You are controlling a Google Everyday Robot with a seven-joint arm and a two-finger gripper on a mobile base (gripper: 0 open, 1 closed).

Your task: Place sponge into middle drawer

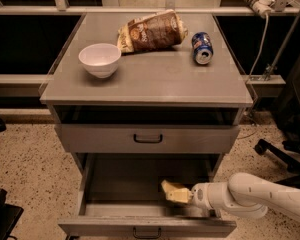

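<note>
Opening at the sponge (172,191), the gripper (186,195) is seen low inside the middle drawer (115,227), toward its right side as viewed, with the white arm (250,196) brought in over the drawer's right front corner. The sponge is seen at a tilt, its free end pointing toward the drawer's centre; whether its underside is touching the drawer floor cannot be told. The drawer is pulled well out, so opening is judged to be done, and the carrying of the sponge into the drawer is judged to be nearly complete. What is left is judged to be the rest of the release of the sponge onto the drawer floor and the withdrawal of the arm. Directly above the middle drawer, the upper drawer (100,138) is found closed. Farther above and behind the middle drawer, on the cabinet top (155,81), a white bowl (100,59) is set to the left, a brown bread bag (152,31) at the back and a blue can (202,48) to the right, all well apart from the drawer
</note>
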